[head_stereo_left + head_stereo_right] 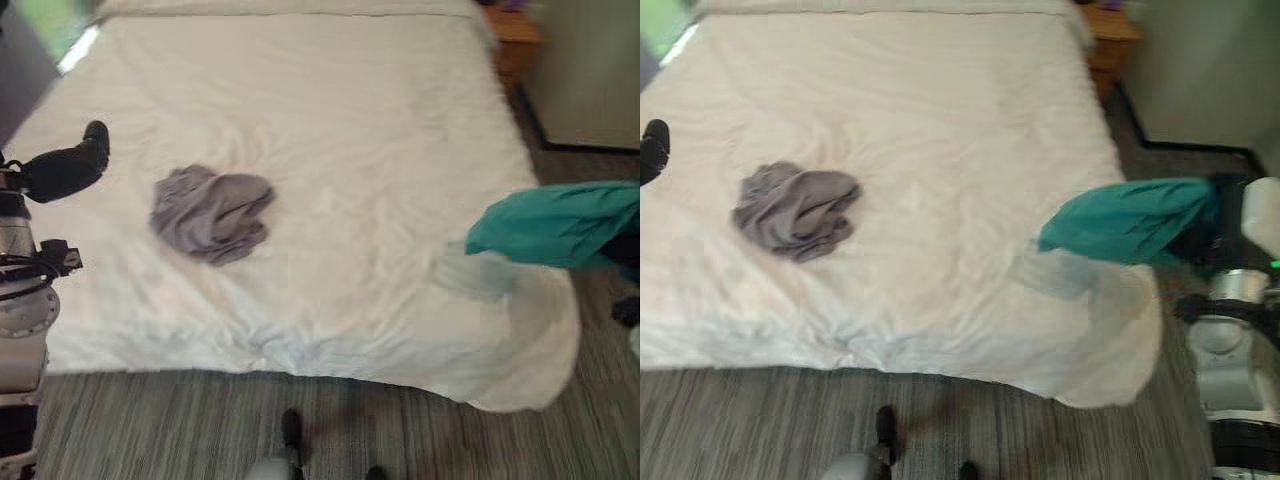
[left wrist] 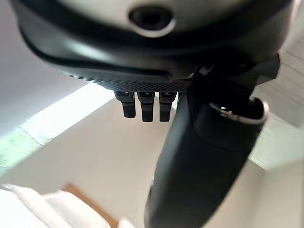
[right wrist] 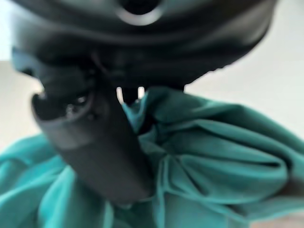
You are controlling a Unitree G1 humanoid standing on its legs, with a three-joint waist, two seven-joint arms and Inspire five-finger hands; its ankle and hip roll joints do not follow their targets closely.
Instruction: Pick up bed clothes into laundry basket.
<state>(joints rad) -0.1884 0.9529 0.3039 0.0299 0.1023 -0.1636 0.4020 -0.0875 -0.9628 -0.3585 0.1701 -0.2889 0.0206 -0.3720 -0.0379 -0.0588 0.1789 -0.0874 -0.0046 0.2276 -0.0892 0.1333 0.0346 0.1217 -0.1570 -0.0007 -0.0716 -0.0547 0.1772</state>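
Teal garment [image 1: 1130, 222] bunched and gripped in the right hand [image 3: 95, 142], fingers and thumb closed round the cloth, held in the air over the right edge of the white bed [image 1: 330, 120], a loose fold hanging toward the bed corner. Grey garment [image 1: 210, 213] crumpled on the bed's left half, well apart from the teal garment. Left hand [image 1: 65, 168] raised at the bed's left edge, fingers open with nothing in them; wooden nightstand [image 1: 510, 35] beside the far right corner.
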